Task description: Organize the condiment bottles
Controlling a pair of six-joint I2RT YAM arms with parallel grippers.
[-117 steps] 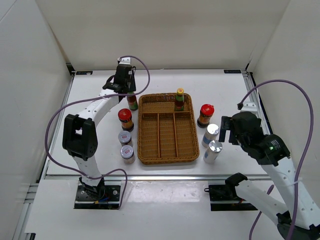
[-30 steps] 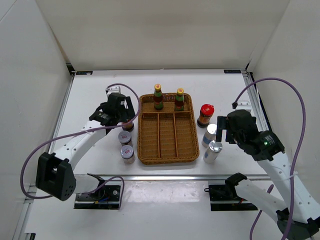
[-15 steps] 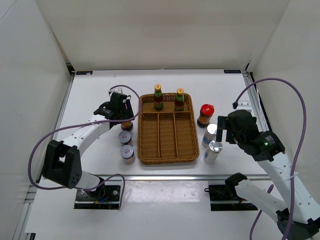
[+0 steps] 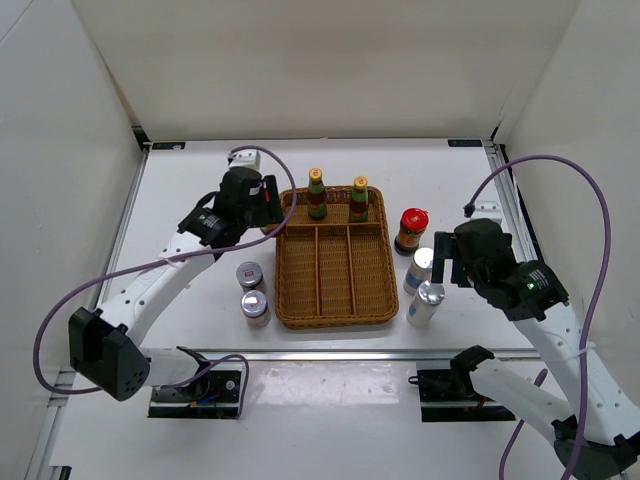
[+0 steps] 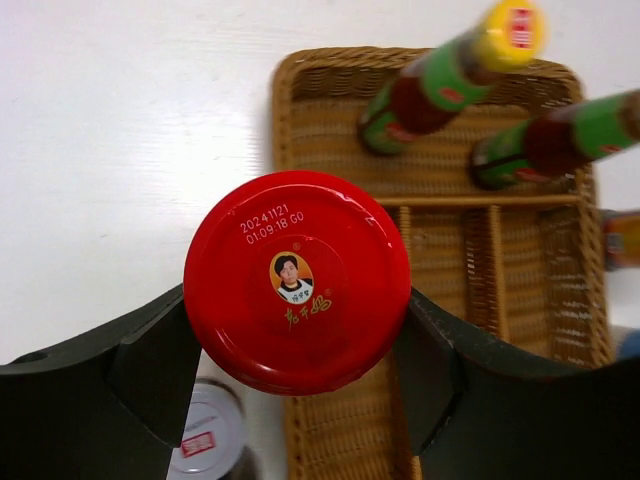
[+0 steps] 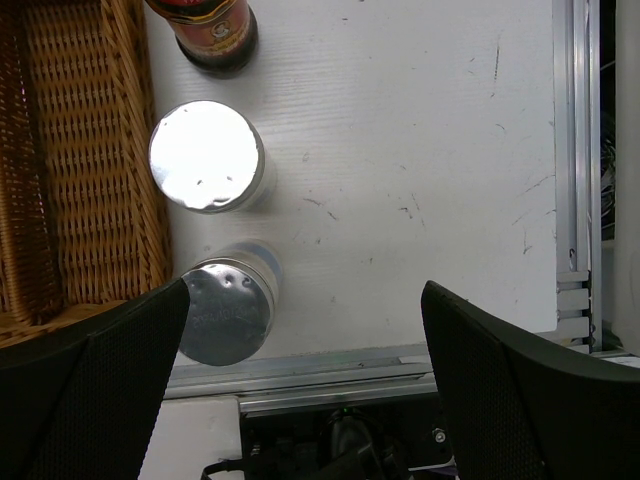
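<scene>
My left gripper [image 5: 297,302] is shut on a red-lidded jar [image 5: 297,280], held above the table at the left rim of the wicker tray [image 5: 277,120]; in the top view the left gripper [image 4: 266,206] hides the jar. Two yellow-capped sauce bottles [image 4: 316,195] [image 4: 359,198] stand in the tray's back compartment. Another red-lidded jar [image 4: 411,229] stands right of the tray. Two silver cylinders [image 6: 207,155] [image 6: 225,310] stand below it. My right gripper [image 6: 305,290] hangs open above the table, its left finger beside the nearer cylinder. Two silver-lidded jars [image 4: 249,276] [image 4: 255,307] stand left of the tray.
The wicker tray [image 4: 283,300] has a cross compartment at the back and three long lanes in front. A metal rail [image 6: 400,355] runs along the table's near edge, and another [image 6: 575,150] along its right side. White walls enclose the table.
My left gripper has shut on the red-lidded jar left of the tray, lifted it and carried it back and right toward the tray's rim. The right arm has not moved.
</scene>
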